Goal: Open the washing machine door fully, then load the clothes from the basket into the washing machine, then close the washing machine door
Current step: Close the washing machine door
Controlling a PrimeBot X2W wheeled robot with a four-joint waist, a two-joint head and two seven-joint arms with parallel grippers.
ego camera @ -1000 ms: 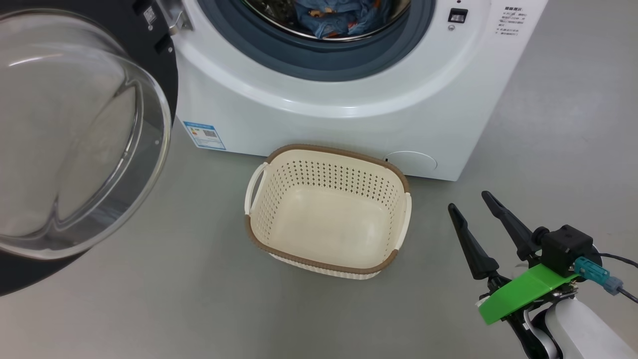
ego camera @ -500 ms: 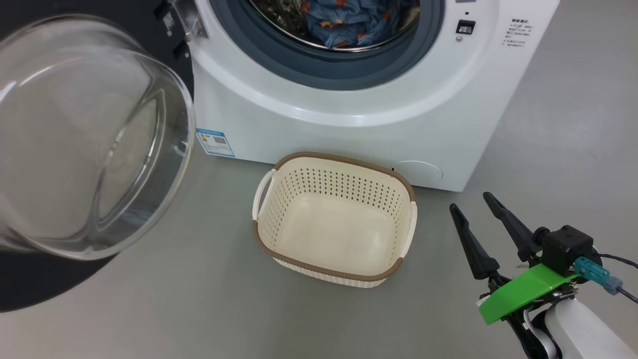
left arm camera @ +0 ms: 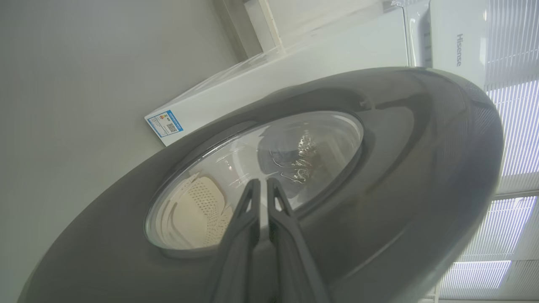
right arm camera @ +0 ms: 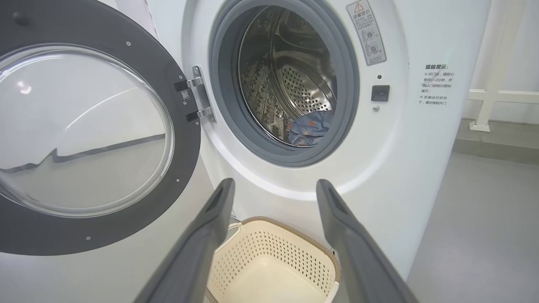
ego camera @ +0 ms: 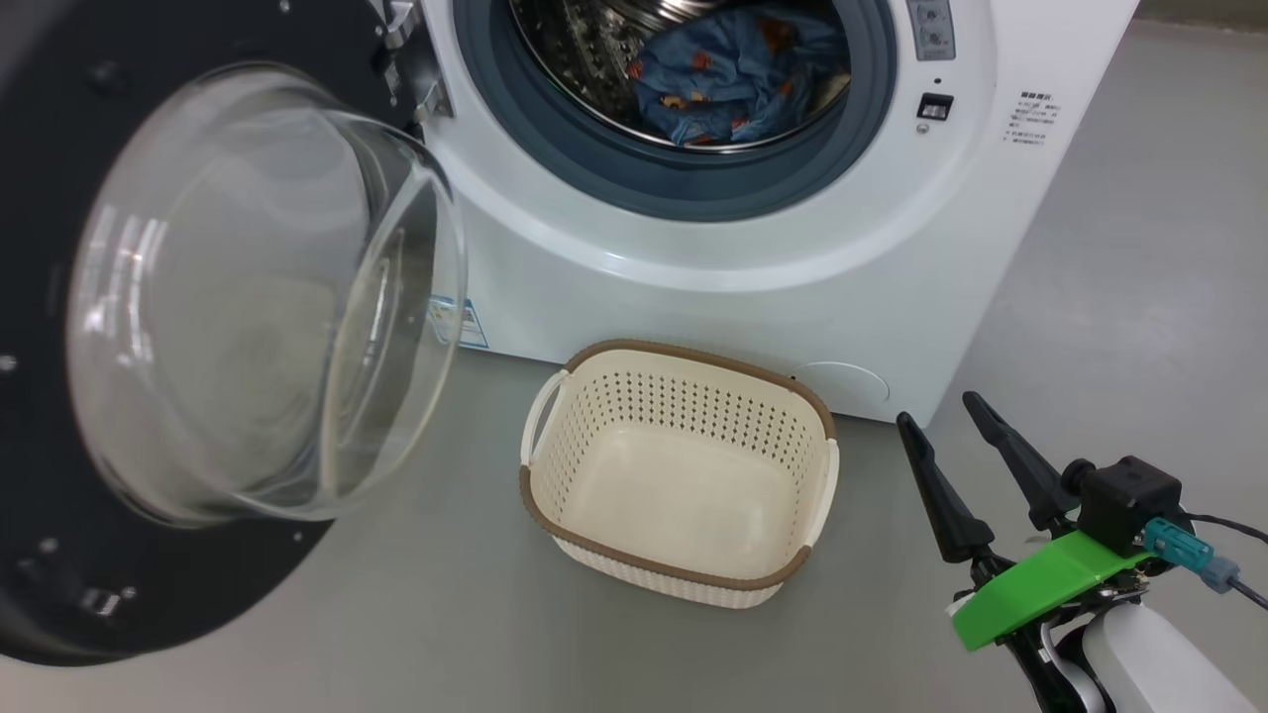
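Observation:
The washing machine (ego camera: 753,257) stands with its door (ego camera: 59,555) swung out to the left, black rim around a bulging glass bowl. Blue printed clothes (ego camera: 738,84) lie in the steel drum, also low in the drum as clothes (right arm camera: 311,126). The cream basket (ego camera: 684,353) sits empty on the floor before the machine. My right gripper (ego camera: 939,411) hangs open to the right of the basket, nothing between its fingers. My left gripper (left arm camera: 263,182) is shut and empty, its tips close against the outer face of the door (left arm camera: 400,139); I cannot tell if they touch it.
Grey floor spreads around the machine and basket. A blue label (ego camera: 466,325) on the machine's lower front is partly behind the glass bowl. A white rail (right arm camera: 497,101) stands at the far right, beside the machine. Window blinds (left arm camera: 513,126) show behind the door.
The head camera has shifted, so the whole scene sits lower and further right. The door has swung somewhat toward the machine's front, its glass now overlapping the blue label. The right gripper stays open.

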